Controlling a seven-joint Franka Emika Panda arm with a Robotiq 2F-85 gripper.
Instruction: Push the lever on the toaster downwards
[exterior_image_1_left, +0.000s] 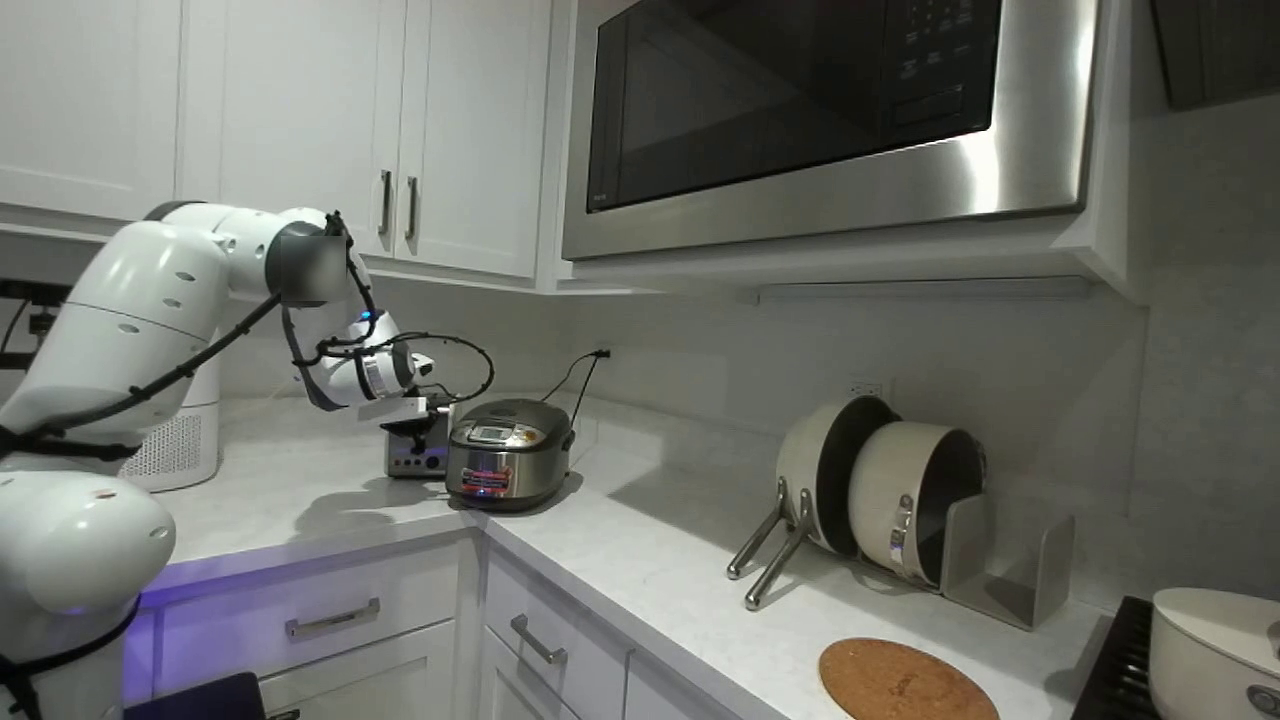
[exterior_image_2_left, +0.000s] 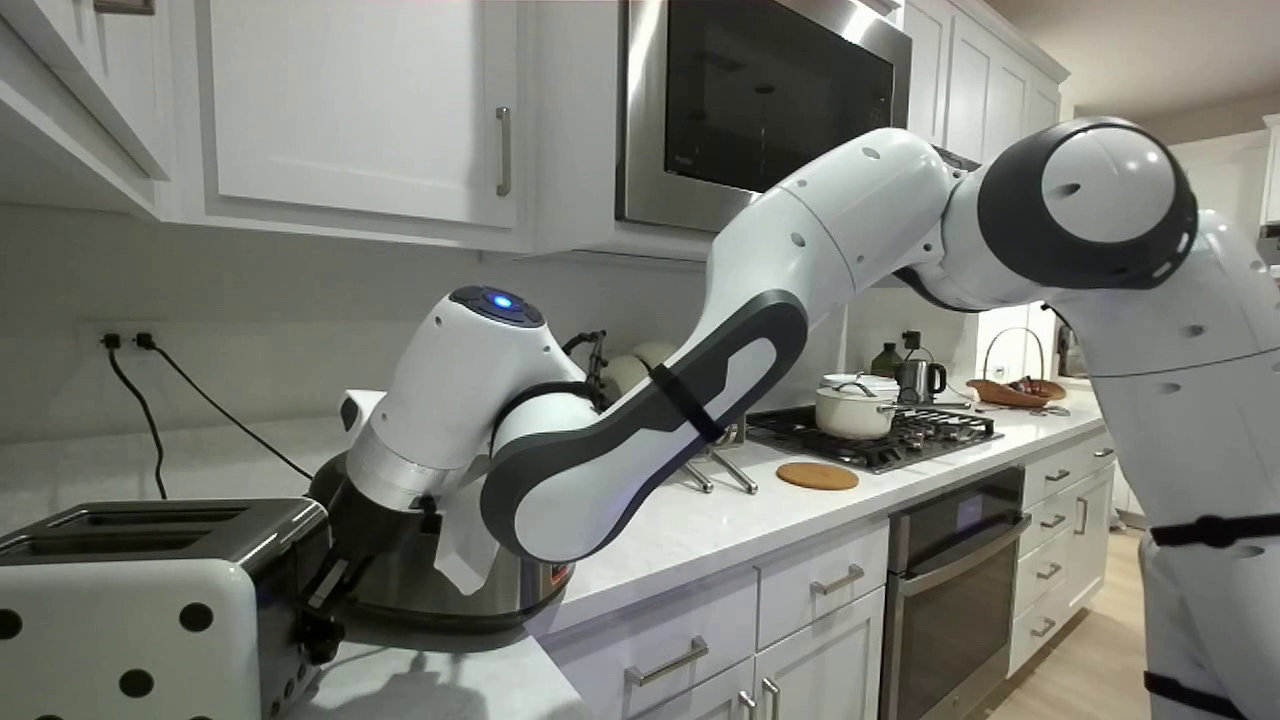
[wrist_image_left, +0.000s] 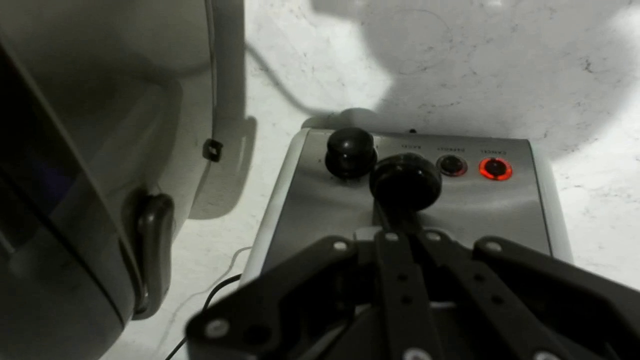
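Observation:
The toaster (exterior_image_1_left: 405, 462) stands on the counter beside a rice cooker. In an exterior view the toaster (exterior_image_2_left: 120, 610) shows a white side with black dots and a dark slotted top. In the wrist view its silver front panel (wrist_image_left: 320, 215) carries a black lever knob (wrist_image_left: 406, 182), a dial (wrist_image_left: 351, 150) and a red-lit button (wrist_image_left: 495, 169). The lever knob (exterior_image_2_left: 320, 638) sits low on the panel. My gripper (wrist_image_left: 400, 222) is shut, its fingertips together right above the knob, seemingly touching it. The gripper (exterior_image_2_left: 328, 590) also shows against the toaster's front in an exterior view.
A rice cooker (exterior_image_1_left: 510, 455) stands close beside the toaster and gripper. Power cords (exterior_image_2_left: 150, 420) run from the wall outlet behind. Upper cabinets (exterior_image_1_left: 470, 130) hang above the arm. Pans in a rack (exterior_image_1_left: 900, 500) and a cork mat (exterior_image_1_left: 905, 680) lie farther along the counter.

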